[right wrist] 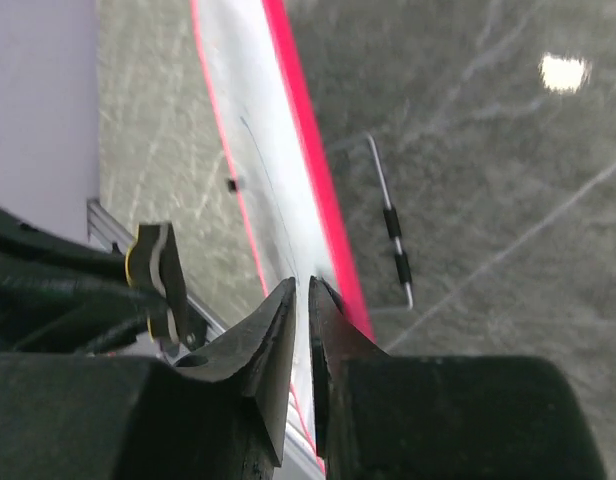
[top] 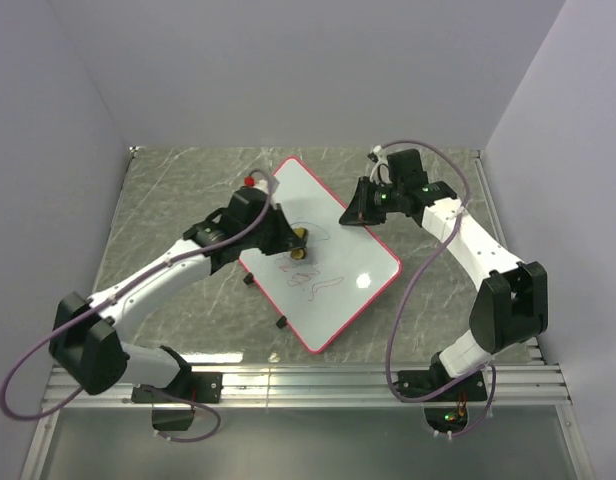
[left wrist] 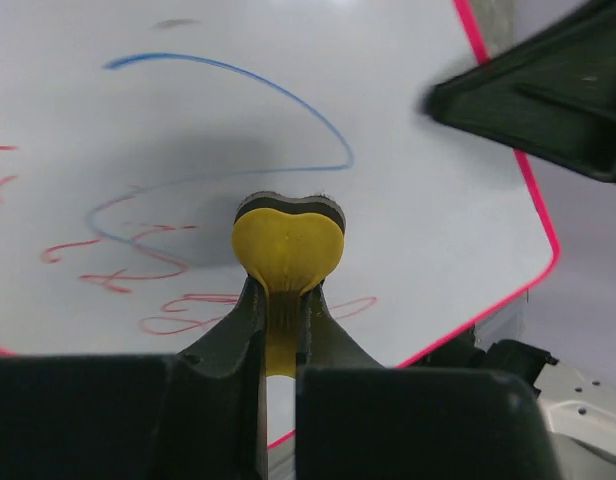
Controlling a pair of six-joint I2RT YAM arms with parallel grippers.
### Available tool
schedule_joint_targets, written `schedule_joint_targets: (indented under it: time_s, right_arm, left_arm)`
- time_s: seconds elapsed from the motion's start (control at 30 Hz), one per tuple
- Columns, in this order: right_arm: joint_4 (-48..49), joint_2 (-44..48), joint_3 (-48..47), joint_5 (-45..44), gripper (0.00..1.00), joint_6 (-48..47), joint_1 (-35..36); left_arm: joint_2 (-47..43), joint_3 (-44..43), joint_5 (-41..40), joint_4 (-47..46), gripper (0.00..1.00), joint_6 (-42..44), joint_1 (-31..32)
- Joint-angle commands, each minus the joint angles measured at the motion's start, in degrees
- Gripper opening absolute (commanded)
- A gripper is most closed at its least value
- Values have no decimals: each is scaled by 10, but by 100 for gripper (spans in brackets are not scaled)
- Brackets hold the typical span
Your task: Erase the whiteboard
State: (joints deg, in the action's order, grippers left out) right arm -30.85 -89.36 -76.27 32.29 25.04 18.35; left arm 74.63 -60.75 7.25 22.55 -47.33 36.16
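Whiteboard [top: 333,270]: mid-table, set diagonally, thin red rim; red and blue scribbles [left wrist: 138,250] on its face; right gripper [right wrist: 300,300]: fingers pinched together above the board's far right edge; left gripper [left wrist: 281,305]: clamped on a yellow eraser [left wrist: 288,245] over mid-board beside the scribbles; I cannot tell whether it touches; table [top: 158,200]: I see open room left of the board and off its near right edge.

From the top camera you can't read the red and blue scribbles [top: 318,285]; they're too small. In your left wrist view the white rectangular board with a red-pink rim [left wrist: 418,200] runs off the top and left edges, and the left gripper [left wrist: 281,300] hides the lower end of the yellow heart-shaped eraser [left wrist: 288,240].
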Motion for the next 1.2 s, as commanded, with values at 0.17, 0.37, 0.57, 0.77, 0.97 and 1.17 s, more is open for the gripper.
schedule_joint_targets:
  time_s: [0.17,0.37,0.57,0.77,0.97,1.17]
  right_arm:
    - [12,44,39,-7,36,-23,-2]
    - [14,69,-7,5,58,-3,-10]
    - [-17,89,-84,-45,59,-10,-23]
    - [-7,69,-56,-30,59,-2,-61]
    - [53,49,14,3,59,9,-61]
    - [92,31,49,57,57,22,-54]
  left_arm:
    - [121,-157,8,-37,0,27,92]
    - [128,-166,-5,-32,0,24,107]
    - [91,-74,-35,-38,0,-3,107]
    - [40,19,-50,-43,0,-20,107]
    - [33,9,-50,-25,0,-11,107]
    - [35,-2,-51,-17,0,-9,107]
